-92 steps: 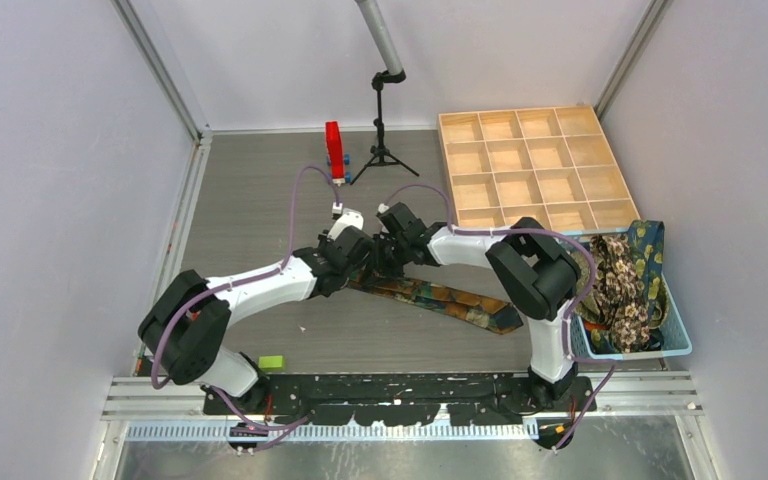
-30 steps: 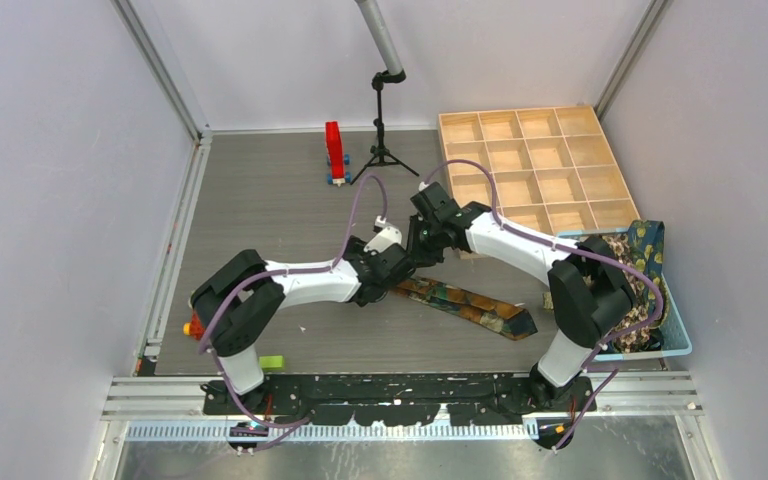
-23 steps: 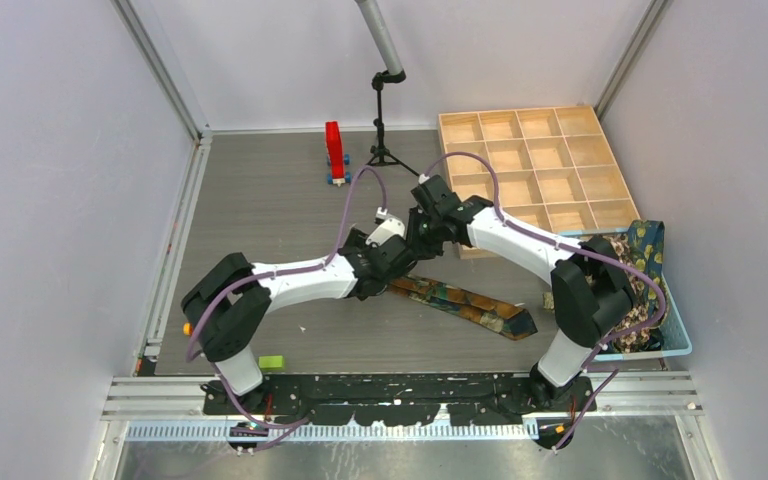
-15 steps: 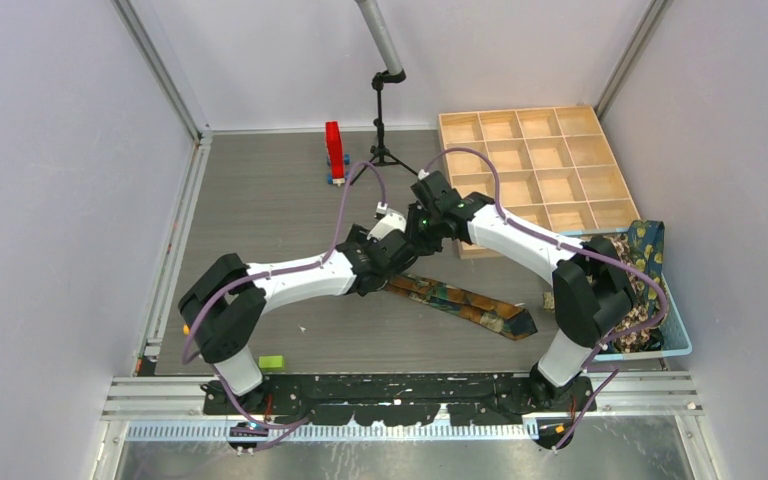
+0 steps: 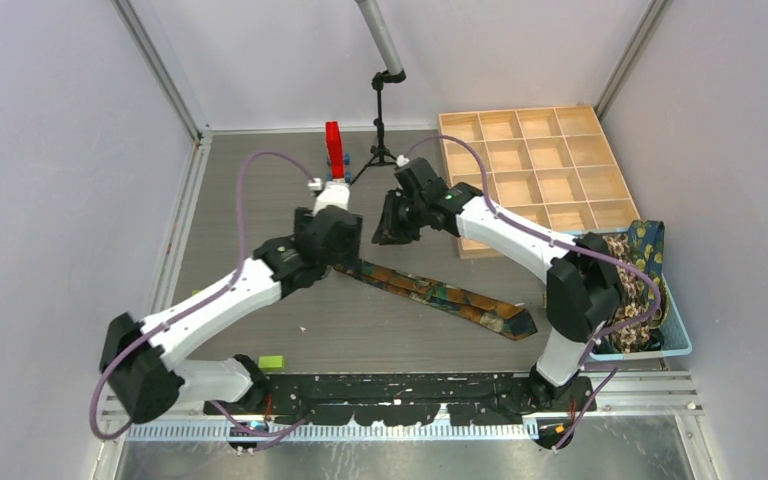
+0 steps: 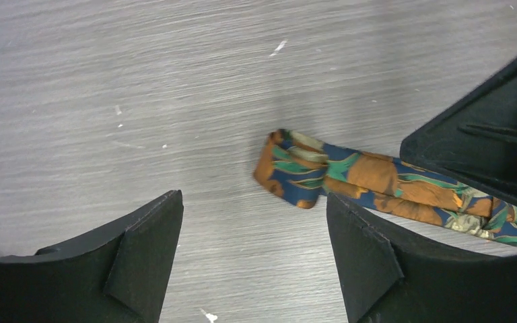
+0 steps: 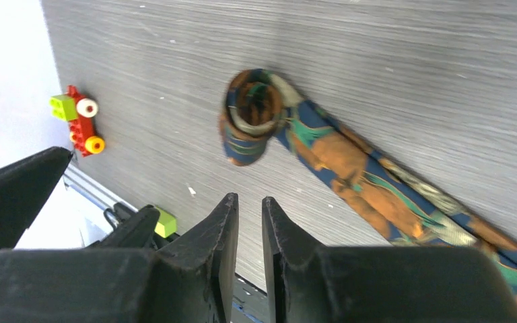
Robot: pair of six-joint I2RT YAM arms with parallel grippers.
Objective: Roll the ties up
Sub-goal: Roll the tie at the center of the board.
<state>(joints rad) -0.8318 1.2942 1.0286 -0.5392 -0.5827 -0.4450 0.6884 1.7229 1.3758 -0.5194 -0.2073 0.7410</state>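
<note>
One tie [image 5: 440, 295], navy with orange and teal, lies slanted across the grey table. Its left end is wound into a small loose roll [image 6: 289, 168] [image 7: 250, 114]; the wide pointed end lies at the right. My left gripper [image 5: 343, 248] [image 6: 252, 198] hangs open above the roll, with nothing between its fingers. My right gripper [image 5: 388, 228] [image 7: 248, 200] hovers behind the roll with just a narrow gap between its jaws and nothing in it. More ties [image 5: 625, 285] are piled in the basket at the right.
The light blue basket [image 5: 675, 345] stands at the right edge. A wooden compartment tray [image 5: 535, 165] sits at the back right. A red toy block [image 5: 334, 150] and a black tripod [image 5: 380, 150] stand at the back. A green block [image 5: 271, 361] lies by the front rail.
Both grippers have come off the tie's rolled end. The left arm has swung back to the left with its jaws opening wider. The right gripper has lifted toward the back.
</note>
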